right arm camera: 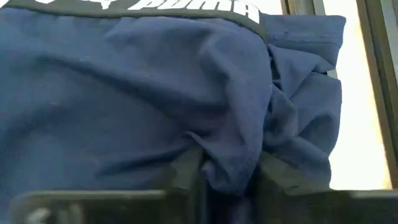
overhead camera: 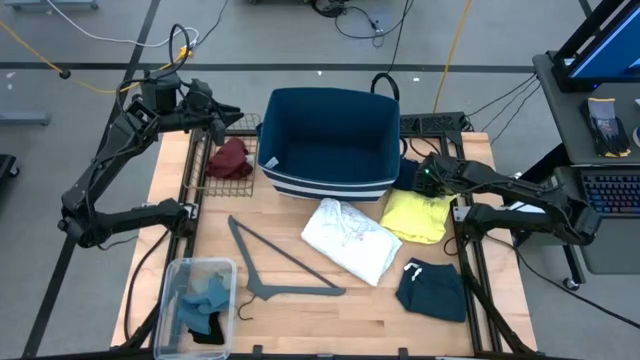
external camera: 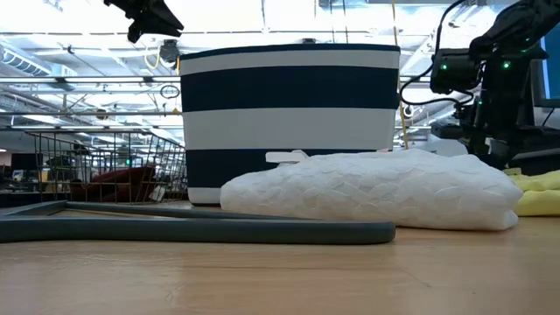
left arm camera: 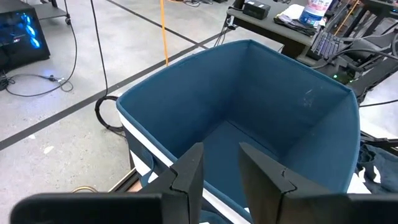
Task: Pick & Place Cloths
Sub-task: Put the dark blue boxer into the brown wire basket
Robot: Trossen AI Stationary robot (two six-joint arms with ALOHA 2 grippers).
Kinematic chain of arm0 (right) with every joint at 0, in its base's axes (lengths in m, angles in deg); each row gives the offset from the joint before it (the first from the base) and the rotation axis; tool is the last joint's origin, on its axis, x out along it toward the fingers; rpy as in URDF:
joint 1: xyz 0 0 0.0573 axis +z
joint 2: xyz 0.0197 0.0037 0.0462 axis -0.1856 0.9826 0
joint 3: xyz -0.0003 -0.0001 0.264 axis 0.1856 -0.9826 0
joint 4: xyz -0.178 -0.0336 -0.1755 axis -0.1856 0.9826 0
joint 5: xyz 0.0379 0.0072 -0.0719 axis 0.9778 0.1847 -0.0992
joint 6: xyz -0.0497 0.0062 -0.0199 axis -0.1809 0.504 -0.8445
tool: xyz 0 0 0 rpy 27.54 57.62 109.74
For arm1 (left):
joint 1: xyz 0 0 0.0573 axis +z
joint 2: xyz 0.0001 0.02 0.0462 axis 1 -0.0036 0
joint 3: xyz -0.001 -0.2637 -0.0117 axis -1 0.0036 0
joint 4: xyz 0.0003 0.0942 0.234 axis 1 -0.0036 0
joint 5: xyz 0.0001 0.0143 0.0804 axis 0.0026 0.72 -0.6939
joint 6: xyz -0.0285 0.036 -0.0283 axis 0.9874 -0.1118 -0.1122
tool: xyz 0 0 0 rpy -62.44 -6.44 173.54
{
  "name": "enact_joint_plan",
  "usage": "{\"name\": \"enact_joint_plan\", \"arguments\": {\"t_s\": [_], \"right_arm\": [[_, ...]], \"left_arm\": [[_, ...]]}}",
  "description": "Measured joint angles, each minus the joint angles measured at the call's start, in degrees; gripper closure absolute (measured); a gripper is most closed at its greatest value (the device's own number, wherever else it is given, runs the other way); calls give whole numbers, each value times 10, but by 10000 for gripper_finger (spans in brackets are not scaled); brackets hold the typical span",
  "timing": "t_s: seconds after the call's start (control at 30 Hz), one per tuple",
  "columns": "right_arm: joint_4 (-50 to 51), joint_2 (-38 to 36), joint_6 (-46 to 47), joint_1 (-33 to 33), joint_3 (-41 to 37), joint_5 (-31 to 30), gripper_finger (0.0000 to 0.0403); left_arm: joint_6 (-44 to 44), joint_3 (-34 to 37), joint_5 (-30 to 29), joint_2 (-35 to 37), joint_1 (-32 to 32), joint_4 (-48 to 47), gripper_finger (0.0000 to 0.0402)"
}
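- Navy cloth (right arm camera: 155, 93): soft, creased knit with a white-lettered waistband, bunched into folds; a pinch of it caught between the dark fingers (right arm camera: 186, 177) of the right gripper (overhead camera: 428, 176), so closed on the fabric.
- Lying at the bench's right edge, just beside the right wall of the bin, with the right gripper down on it.
- Yellow cloth (overhead camera: 417, 214): thin, rumpled, near the right edge, touching the white one.
- White cloth (overhead camera: 350, 238): quilted, puffy texture, folded into a thick pad at the bench's middle.
- Dark teal cloth (overhead camera: 432, 288): flat, squarish, with a small white tag, toward the front right corner.
- Maroon cloth (overhead camera: 230, 158): a soft heap inside a wire basket (overhead camera: 214, 186) at the back left corner.
- Blue and black cloths (overhead camera: 202, 307) crumpled in a clear plastic tub (overhead camera: 176, 277) at the front left corner.
- Grey plastic hanger (overhead camera: 272, 262): angular, rigid, flat on the boards left of centre.
- Bin (overhead camera: 330, 100): fabric, navy with white stripes outside, plain blue within, boxy, at the back middle.
- Left gripper (overhead camera: 215, 118): raised above the back left corner, facing the bin's rim; fingers (left arm camera: 189, 168) partly apart, gripping nothing.
- Bench (overhead camera: 330, 320): pale wooden planks framed by dark rails.
- Grey floor with cables around; bright ceiling lights, shelving and monitors beyond.
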Motion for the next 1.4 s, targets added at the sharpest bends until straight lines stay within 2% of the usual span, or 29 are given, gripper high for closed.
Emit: {"name": "enact_joint_plan", "arguments": {"t_s": [0.07,0.13,0.3,0.57,0.83,1.13,1.4], "right_arm": [[-1,-1,-11,0,0,0,372],[-2,-5,-22,0,0,0,392],[-5,-43,-21,0,0,-1,395],[-5,-144,-21,1,3,-4,399],[-55,-216,-52,2,50,-26,401],[-122,-235,-127,2,127,-32,402],[-210,-235,-193,2,189,-17,402]], "left_arm": [[0,0,0,0,0,0,302],[0,0,0,0,0,0,302],[0,0,0,0,0,0,302],[0,0,0,0,0,0,302],[7,0,0,0,0,0,302],[17,0,67,0,0,0,302],[81,0,93,0,-11,0,302]]}}
